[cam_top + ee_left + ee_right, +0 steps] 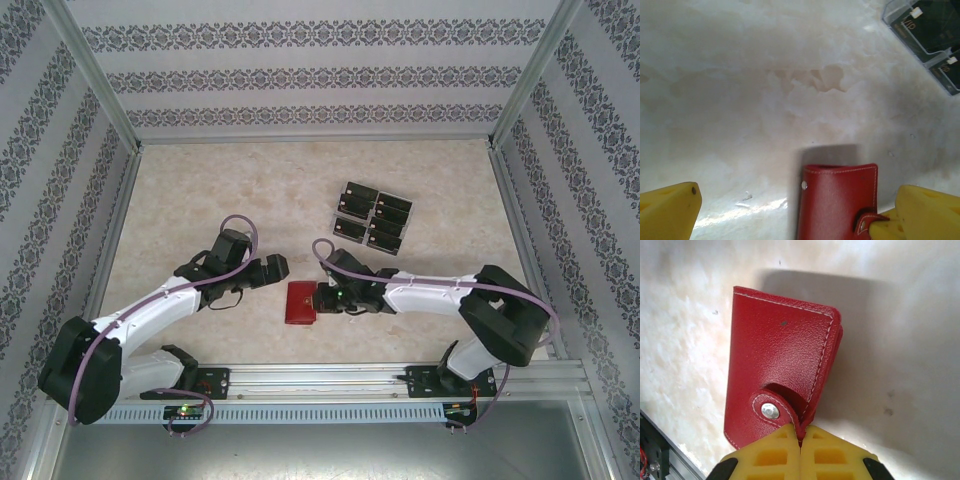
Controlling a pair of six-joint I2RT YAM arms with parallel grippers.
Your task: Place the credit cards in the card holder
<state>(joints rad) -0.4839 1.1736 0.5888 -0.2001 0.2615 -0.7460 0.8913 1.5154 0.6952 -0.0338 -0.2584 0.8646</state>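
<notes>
Before me lies a beige marbled table [200,190]; on its far right part stands a clear plastic tray [888,14] (transparent walls). Wallpaper walls [300,85] with ornament stripes enclose it.

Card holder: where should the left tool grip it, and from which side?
Pinch the card holder by its folded edge opposite the snap tab, coming from the left: it's closed and thin, and the right tool clamps the tab end.

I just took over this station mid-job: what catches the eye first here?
The closed red card holder lies on the near side of the table, the right gripper shut on its snap-tab edge. The left gripper stands open beside it; black credit cards sit farther back, to the right.
</notes>
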